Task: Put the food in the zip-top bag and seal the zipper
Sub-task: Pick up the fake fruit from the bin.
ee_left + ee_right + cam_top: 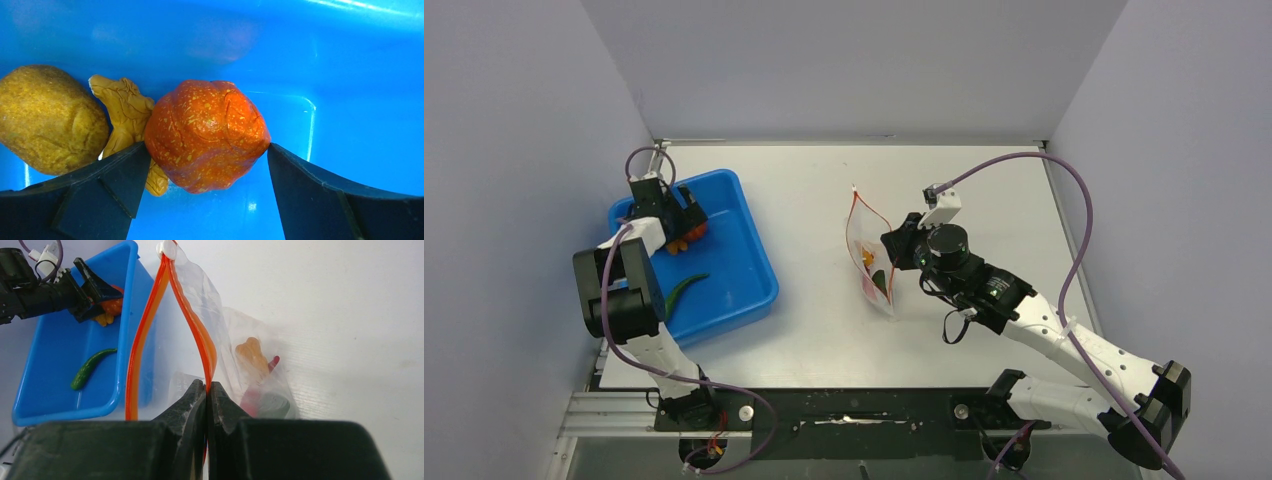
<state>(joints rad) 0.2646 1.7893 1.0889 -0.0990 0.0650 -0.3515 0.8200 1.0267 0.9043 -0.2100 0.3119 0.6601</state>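
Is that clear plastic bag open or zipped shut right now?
Open. The bag's two orange zipper strips bow apart, leaving a gap between them, while the right gripper pinches one strip.

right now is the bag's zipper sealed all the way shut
No, the right wrist view shows the zipper gaping, its two orange strips bowed apart above the right gripper.

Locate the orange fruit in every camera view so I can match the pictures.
Top external: the orange fruit sits at the far left end of the blue tray.
Left wrist: it fills the centre of the picture, between the open fingers of the left gripper.
Right wrist: it is at the upper left, partly hidden behind the other arm's fingers.
Shared landmark: the blue tray.
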